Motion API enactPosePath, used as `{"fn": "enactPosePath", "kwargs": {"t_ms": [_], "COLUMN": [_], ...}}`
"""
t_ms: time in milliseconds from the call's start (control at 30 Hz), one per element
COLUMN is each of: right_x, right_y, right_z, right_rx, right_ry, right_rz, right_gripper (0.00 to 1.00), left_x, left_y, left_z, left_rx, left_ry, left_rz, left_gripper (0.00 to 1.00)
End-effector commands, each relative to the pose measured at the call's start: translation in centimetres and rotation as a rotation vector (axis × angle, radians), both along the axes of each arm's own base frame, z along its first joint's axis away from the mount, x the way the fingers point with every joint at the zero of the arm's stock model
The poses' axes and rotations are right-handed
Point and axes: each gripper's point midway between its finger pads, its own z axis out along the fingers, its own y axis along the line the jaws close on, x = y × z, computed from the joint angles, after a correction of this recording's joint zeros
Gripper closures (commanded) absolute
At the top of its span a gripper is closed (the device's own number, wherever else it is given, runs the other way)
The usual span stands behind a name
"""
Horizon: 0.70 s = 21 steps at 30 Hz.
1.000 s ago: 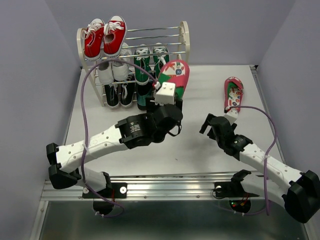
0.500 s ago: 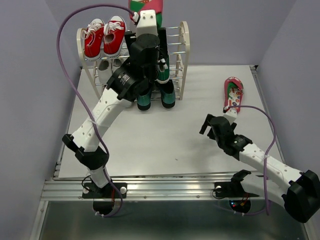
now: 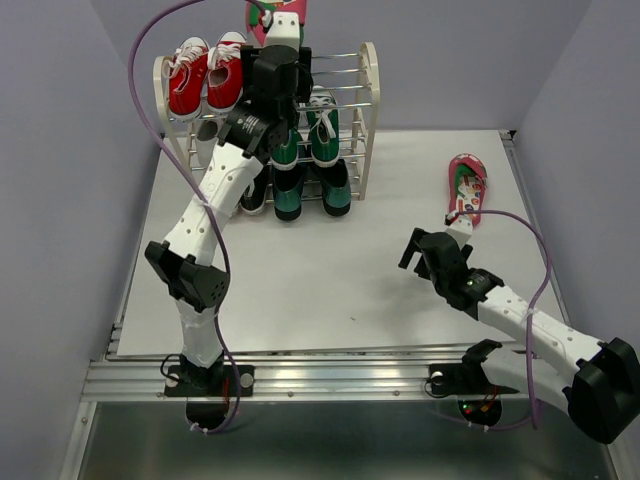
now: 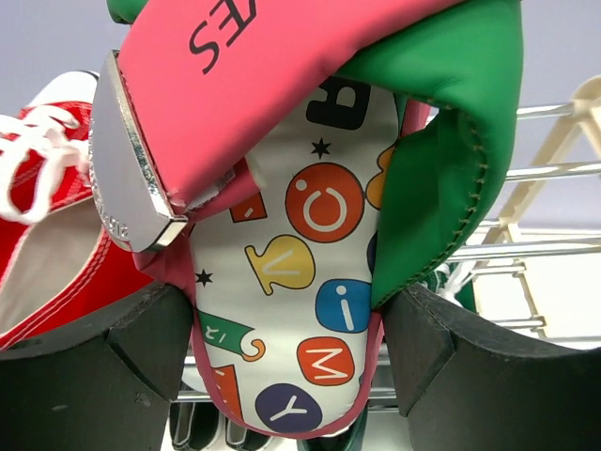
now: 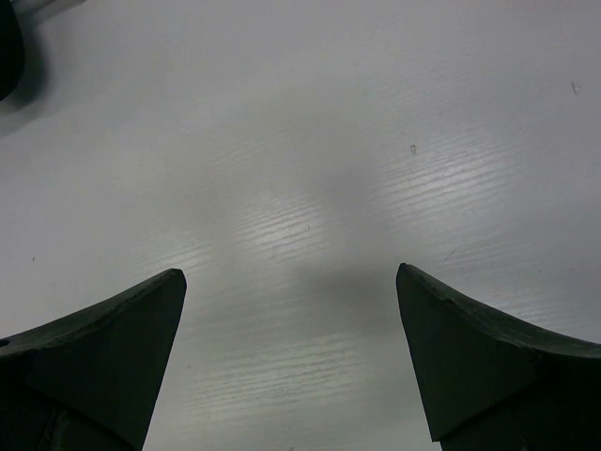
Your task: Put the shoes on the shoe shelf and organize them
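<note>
My left gripper (image 3: pixel 281 12) is raised above the top tier of the shoe shelf (image 3: pixel 368 90), shut on a pink-red flip-flop (image 4: pixel 319 263) with a white lettered footbed and pink and green straps. Both fingers (image 4: pixel 94 376) press the heel sides of the sole. The other flip-flop (image 3: pixel 467 187) lies on the table at the right. Just in front of it, my right gripper (image 3: pixel 412 250) hangs open over bare table (image 5: pixel 291 141). Green sneakers (image 3: pixel 322 135) sit on the middle tier and teal loafers (image 3: pixel 335 190) on the bottom tier.
Red sneakers (image 3: pixel 208 75) fill the left half of the top tier and show beside the held flip-flop as a red sneaker (image 4: pixel 47 235). Black sneakers (image 3: pixel 252 195) stand at the bottom left, partly behind my left arm. Silver shelf rods (image 4: pixel 554 169) run right of the flip-flop.
My left arm has lifted the flip-flop from in front of the shelf to above its top tier, then shifted slightly back. The right arm has not moved.
</note>
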Motion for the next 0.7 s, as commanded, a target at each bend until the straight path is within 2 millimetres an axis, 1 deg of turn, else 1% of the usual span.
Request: {"fn": "enactPosePath", "kwargs": {"t_ms": [0,167,233,333,400,533,600,667], "right_x": [1.0,0.9,0.9,0.9,1.0,0.9,0.9,0.8], "right_y": [0.3,0.4,0.4,0.4,0.4,0.4,0.3,0.2], "right_z": [2.1,2.1,2.0,1.9,1.9,2.0,2.1,2.1], "right_rx": [0.036,0.041,0.042,0.040,0.042,0.043,0.047,0.049], "right_ry": [-0.064,-0.062,-0.061,-0.059,-0.060,-0.060,-0.065,-0.068], "right_rz": [-0.013,-0.009,-0.010,-0.012,-0.012,-0.013,-0.017,-0.021], "right_gripper": [0.00,0.00,0.00,0.00,0.00,0.00,0.00,0.00], "left_x": [0.0,1.5,2.0,2.3,2.6,2.8,2.8,2.9], "left_y": [0.8,1.4,1.4,1.2,1.0,1.0,0.9,1.1], "left_z": [6.0,4.5,3.7,2.9,2.5,2.1,1.9,1.8], "left_rx": [-0.136,-0.185,-0.190,-0.181,-0.179,-0.192,-0.198,-0.203], "left_ry": [-0.162,-0.126,-0.106,-0.090,-0.080,-0.070,-0.066,-0.064], "left_rz": [-0.046,-0.060,-0.062,-0.064,-0.070,-0.063,-0.064,-0.054], "left_gripper": [1.00,1.00,1.00,1.00,0.96,0.86,0.84,0.77]}}
